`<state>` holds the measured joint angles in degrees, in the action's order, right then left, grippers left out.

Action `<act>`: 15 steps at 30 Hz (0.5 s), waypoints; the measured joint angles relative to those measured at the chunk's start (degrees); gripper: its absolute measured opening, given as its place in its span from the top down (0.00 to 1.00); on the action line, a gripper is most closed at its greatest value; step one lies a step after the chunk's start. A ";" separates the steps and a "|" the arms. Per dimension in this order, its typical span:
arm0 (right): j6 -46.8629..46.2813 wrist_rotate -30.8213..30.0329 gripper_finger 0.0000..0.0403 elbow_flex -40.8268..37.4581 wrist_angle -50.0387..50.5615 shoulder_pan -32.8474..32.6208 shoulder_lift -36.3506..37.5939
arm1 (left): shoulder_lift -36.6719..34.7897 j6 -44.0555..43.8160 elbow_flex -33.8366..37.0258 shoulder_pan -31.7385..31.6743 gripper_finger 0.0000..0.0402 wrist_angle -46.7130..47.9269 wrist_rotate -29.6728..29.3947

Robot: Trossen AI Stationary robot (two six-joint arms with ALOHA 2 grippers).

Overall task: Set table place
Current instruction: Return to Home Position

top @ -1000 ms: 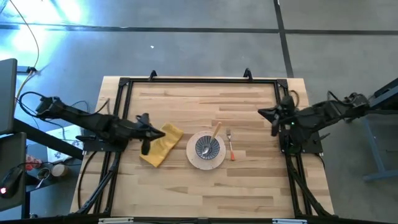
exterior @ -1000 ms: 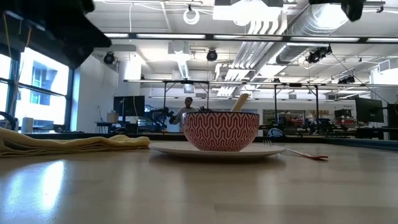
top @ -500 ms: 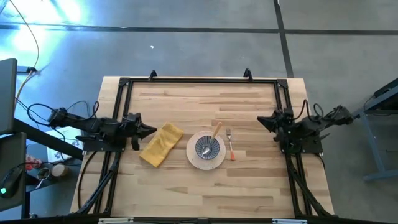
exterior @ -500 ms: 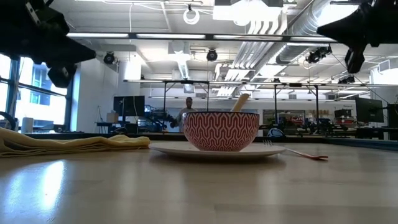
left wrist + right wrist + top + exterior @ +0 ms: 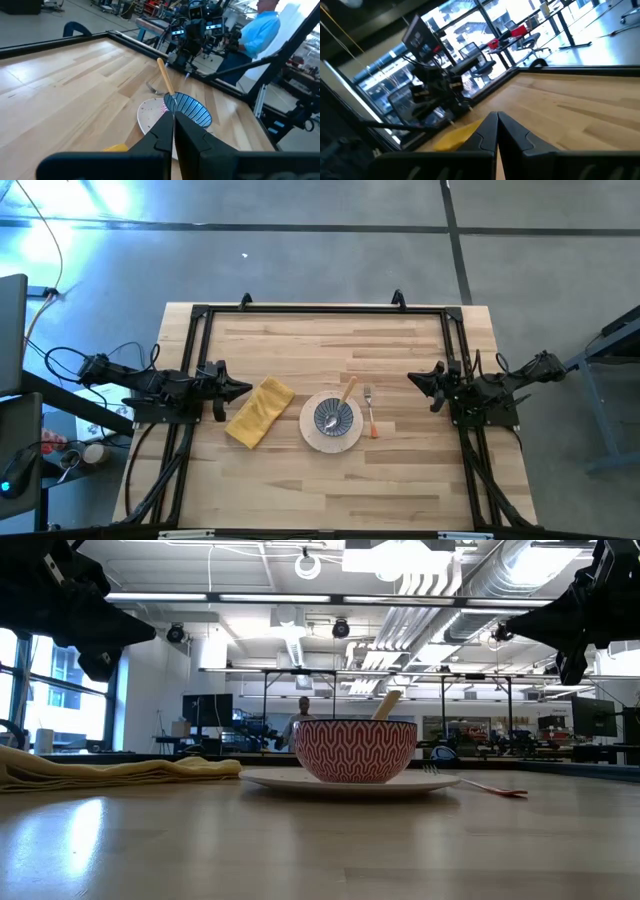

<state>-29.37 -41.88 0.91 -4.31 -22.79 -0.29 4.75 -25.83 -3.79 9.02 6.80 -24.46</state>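
Observation:
A cream plate (image 5: 309,435) lies on the table (image 5: 300,490) near its middle. A bowl (image 5: 332,418), blue-patterned inside and red-patterned outside (image 5: 355,750), stands on the plate. A yellow-handled spoon (image 5: 346,390) rests in the bowl, its handle leaning on the far rim. An orange-handled fork (image 5: 371,418) lies just right of the plate. A folded mustard napkin (image 5: 258,412) lies flat left of the plate. My left gripper (image 5: 247,389) is shut and empty beside the napkin's far left end. My right gripper (image 5: 410,378) is shut and empty, right of the fork.
A black rail frame (image 5: 320,309) runs around the table's edges. Both arms sit folded low over the side rails. Bare wood lies along the near and far parts of the table. A person in blue (image 5: 260,30) shows beyond the table's right side.
My left arm has drawn back from above the napkin toward the table's left edge and folded down at the rail. My right arm has folded in at the right rail, its gripper shifting slightly toward the near edge. The napkin, plate, bowl, spoon and fork have stayed still.

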 joint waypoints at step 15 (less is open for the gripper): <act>0.08 0.39 1.00 0.06 1.54 0.00 -0.10 | 0.13 0.10 0.00 0.00 0.97 -0.07 0.42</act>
<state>-29.28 -41.50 0.97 -2.76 -22.79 -0.38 4.89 -25.74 -3.79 9.02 6.72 -24.03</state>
